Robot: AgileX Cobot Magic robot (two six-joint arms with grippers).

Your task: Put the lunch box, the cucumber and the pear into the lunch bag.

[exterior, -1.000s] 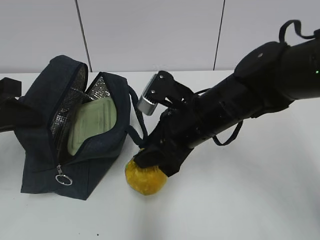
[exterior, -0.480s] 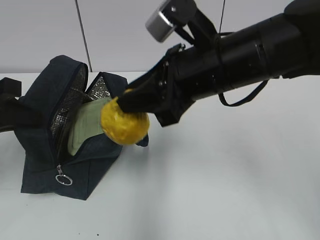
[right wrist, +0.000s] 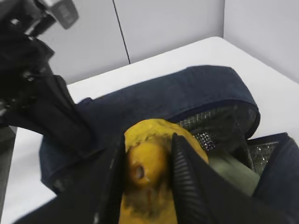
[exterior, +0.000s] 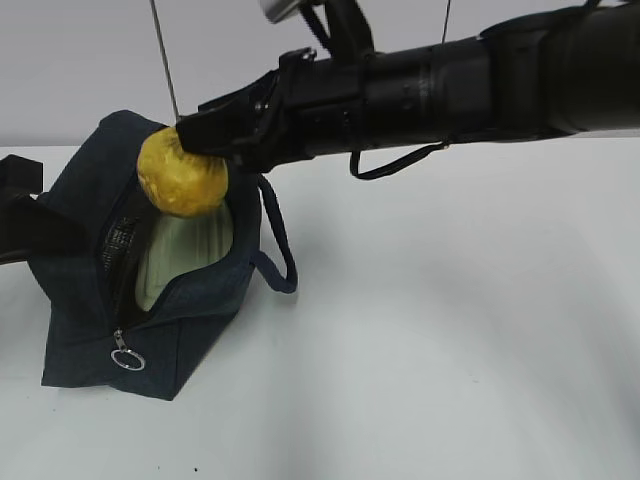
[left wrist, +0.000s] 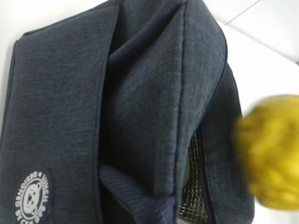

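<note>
Matte black right arm (exterior: 470, 85), looping black cable (exterior: 400, 165), silver wrist camera (exterior: 285, 8)

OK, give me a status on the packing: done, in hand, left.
Done: the lunch box lies inside the open lunch bag.
In hand: the right gripper holds the pear over the bag's opening, not yet released.
Left: dropping the pear in. The cucumber isn't visible, so its status is unclear.

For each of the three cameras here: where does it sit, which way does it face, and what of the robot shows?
Exterior view: in front of the table, looking down at a slant at the lunch bag; the right arm crosses in, right pincer holding the pear.
Left wrist view: close beside the bag's outer fabric; no pincer shows.
Right wrist view: on the right arm, looking along its fingers into the bag, lunch box inside.
All three views share the pear and bag.
</note>
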